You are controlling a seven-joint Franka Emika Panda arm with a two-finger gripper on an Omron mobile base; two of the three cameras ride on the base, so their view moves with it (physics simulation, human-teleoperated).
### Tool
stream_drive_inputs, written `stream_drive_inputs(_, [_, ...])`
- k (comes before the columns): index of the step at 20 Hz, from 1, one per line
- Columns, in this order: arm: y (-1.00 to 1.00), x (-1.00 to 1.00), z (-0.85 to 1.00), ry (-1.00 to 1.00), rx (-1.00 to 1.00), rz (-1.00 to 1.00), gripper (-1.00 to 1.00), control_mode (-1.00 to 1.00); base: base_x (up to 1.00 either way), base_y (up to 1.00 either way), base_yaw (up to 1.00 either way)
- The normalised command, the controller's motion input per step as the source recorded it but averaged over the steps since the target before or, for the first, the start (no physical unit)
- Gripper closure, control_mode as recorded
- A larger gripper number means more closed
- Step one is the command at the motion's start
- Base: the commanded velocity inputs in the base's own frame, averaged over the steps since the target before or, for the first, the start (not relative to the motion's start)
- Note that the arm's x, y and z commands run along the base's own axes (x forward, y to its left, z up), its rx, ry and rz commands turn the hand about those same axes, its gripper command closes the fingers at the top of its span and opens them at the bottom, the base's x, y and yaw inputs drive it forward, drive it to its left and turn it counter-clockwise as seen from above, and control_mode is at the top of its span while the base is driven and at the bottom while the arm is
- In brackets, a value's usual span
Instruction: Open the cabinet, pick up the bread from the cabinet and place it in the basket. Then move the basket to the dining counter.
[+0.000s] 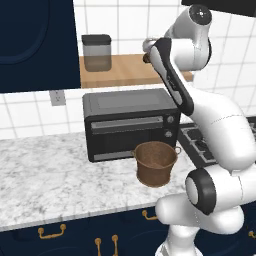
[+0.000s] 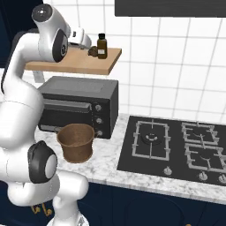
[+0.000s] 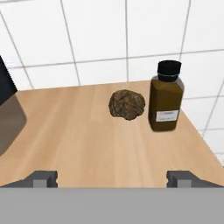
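A: Left base view first: seeing the light wooden shelf board on the wall with a closed dark navy arched cabinet door beside it at left, a grey lidded canister (image 1: 97,52) standing on the board.
B: And lower down?
A: Sitting on the white-grey marble counter (image 1: 45,170), just in front of the black toaster oven (image 1: 131,122): the round brown bucket-shaped basket (image 1: 155,163).
B: Right base view?
A: Showing the small dark brown lumpy bread roll (image 2: 93,51) lying on the shelf, just beside the brown glass bottle with black cap (image 2: 102,47). Black gas hob (image 2: 174,148) lying to the right of the oven.
B: Hand view?
A: Looking at the roll near the middle of the board, the bottle close on its right, seemingly not touching. Two-finger gripper (image 3: 113,178) hovering short of the roll, fingers (image 3: 43,178) spread wide, gripping nothing.
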Motion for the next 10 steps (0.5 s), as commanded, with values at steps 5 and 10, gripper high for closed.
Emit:
stream_drive_inputs(5, [0.1, 0.38, -0.28, -0.04, 0.0, -0.19, -1.0, -1.0, 0.0, 0.0, 0.0])
stream_drive_inputs(10, [0.12, 0.75, 0.0, 0.0, 0.0, -0.24, -1.0, -1.0, 0.0, 0.0, 0.0])
